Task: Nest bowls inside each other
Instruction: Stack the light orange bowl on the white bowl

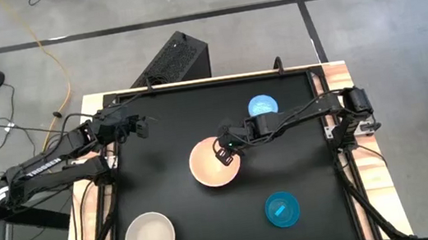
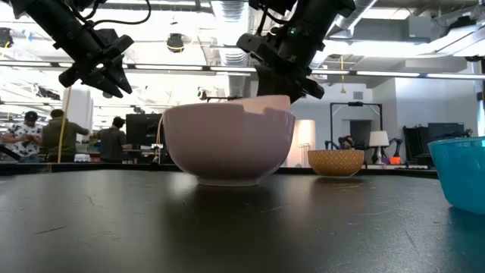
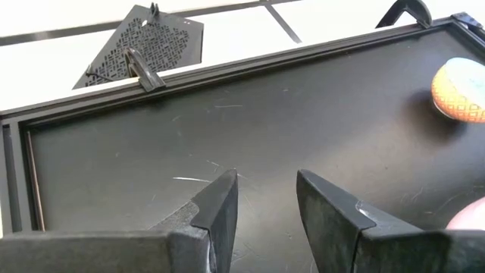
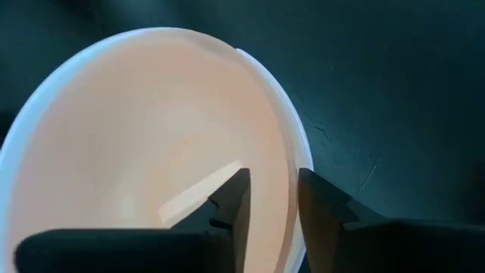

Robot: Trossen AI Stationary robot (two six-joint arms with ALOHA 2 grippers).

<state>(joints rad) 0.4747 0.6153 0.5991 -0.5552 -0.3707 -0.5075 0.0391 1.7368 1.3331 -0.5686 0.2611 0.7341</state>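
A pale pink bowl (image 1: 213,164) stands upright on its base in the middle of the black table (image 1: 171,109). In the low view its rim (image 2: 244,103) shows a step, like a second bowl nested in it. My right gripper (image 4: 271,199) is open and points down at the bowl's right rim, one finger inside and one outside. Also standing on the table are a white bowl (image 1: 149,237) at the near left, a teal bowl (image 1: 282,210) at the near right and a light blue bowl (image 1: 262,106) at the far side. My left gripper (image 1: 147,125) hangs open above the far left of the table. My right gripper stands astride the pink bowl's rim (image 4: 294,163) on the bowl's right side, coming slanting down from the table's right. A gap shows between the fingers and the rim. I cannot tell whether the outer finger (image 4: 322,208) still touches the wall. The bowl rests on the table.
A dark perforated box (image 1: 173,59) lies on the floor beyond the table's far edge. Raised rails and clamps (image 1: 317,81) line the table's sides. Bare black surface lies between the bowls. People show in the room behind (image 2: 45,133).
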